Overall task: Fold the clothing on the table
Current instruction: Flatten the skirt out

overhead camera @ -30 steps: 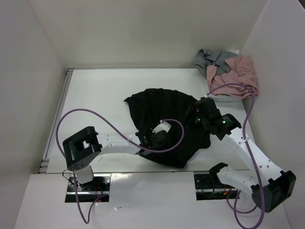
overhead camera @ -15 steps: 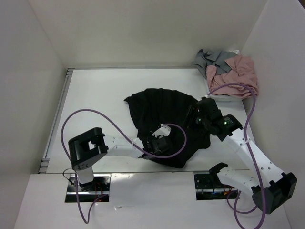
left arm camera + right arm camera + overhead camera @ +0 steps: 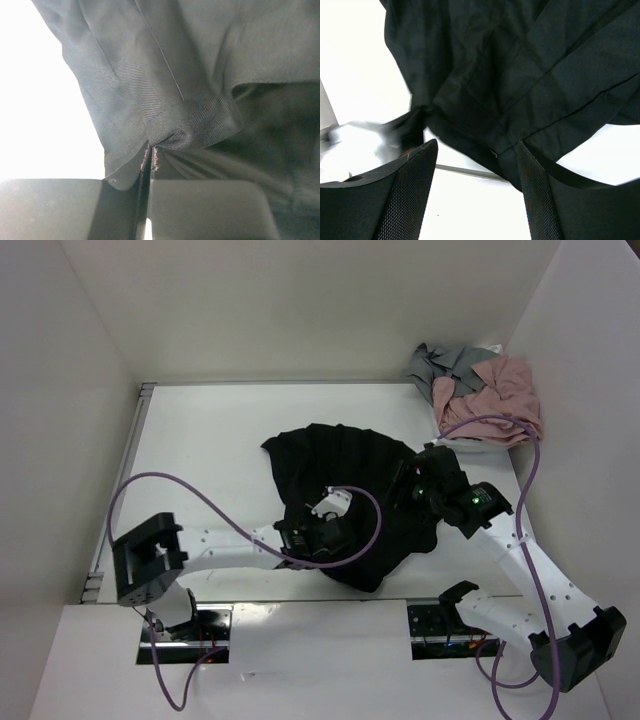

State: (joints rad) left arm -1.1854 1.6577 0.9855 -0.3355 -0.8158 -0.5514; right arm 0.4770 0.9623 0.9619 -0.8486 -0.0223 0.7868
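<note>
- The black pleated skirt [image 3: 345,465] is spread, crumpled, at the middle of the white bench [image 3: 200,440]; a fine, matte twill weave is shown.
- A puckered fold of it is clamped by the left hand [image 3: 150,160], fingers pressed together.
- The right hand [image 3: 475,150] is poised over the skirt's right edge, its mesh-textured fingers apart.
- A pink garment [image 3: 500,395] and a grey garment [image 3: 445,362] are heaped at the far right corner.

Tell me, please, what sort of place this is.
Probably a robot lab cell: bare white walls box in a table, with a left arm and right arm mounted at its near edge.
</note>
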